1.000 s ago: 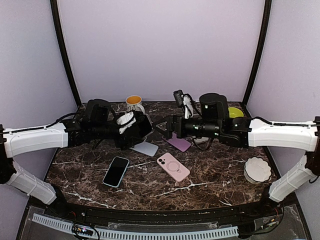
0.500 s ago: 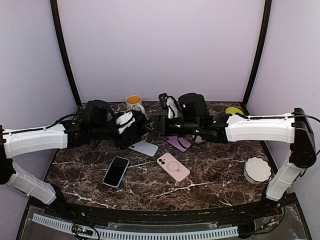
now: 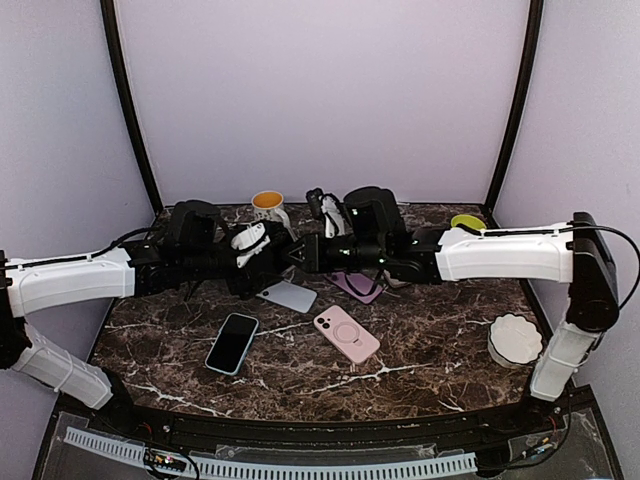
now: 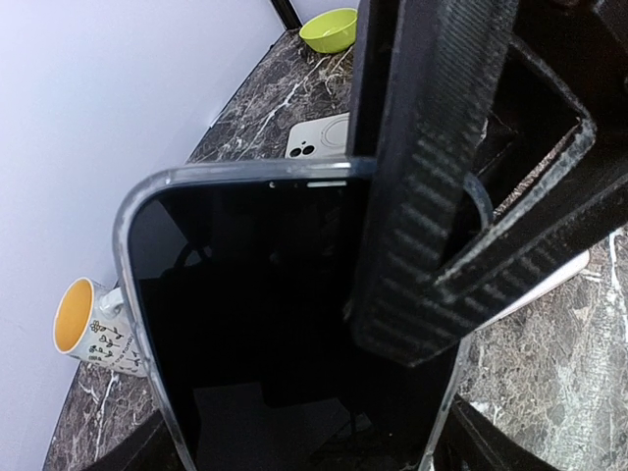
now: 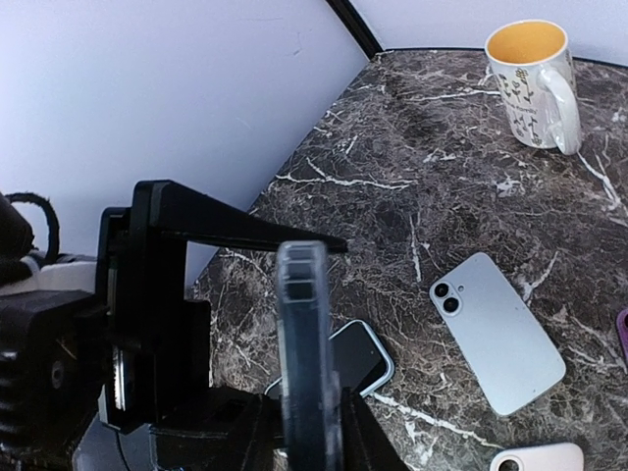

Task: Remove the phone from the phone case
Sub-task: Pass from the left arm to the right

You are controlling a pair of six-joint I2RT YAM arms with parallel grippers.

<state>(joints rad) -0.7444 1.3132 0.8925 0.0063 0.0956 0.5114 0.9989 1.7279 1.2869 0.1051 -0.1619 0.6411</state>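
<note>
top view: left gripper (image 3: 283, 257) and right gripper (image 3: 306, 251) meet tip to tip above the counter (image 3: 430, 350).
left wrist: the phone (image 4: 245, 324), screen dark, sits in its clear phone case (image 4: 126, 235), gripped wide by the left gripper. a right finger (image 4: 412, 216) lies across the screen.
right wrist: the phone stands edge-on, the right gripper narrow around it.

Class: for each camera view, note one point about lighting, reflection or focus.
Top external: soft, even light, barely any shadow on the marble table. Left wrist: the phone fills the frame, its dark screen mirroring dim shapes, and a ribbed black finger looms across it. Right wrist: the clear case, edge-on and very near, looks slightly soft; the table behind is sharp.
</note>
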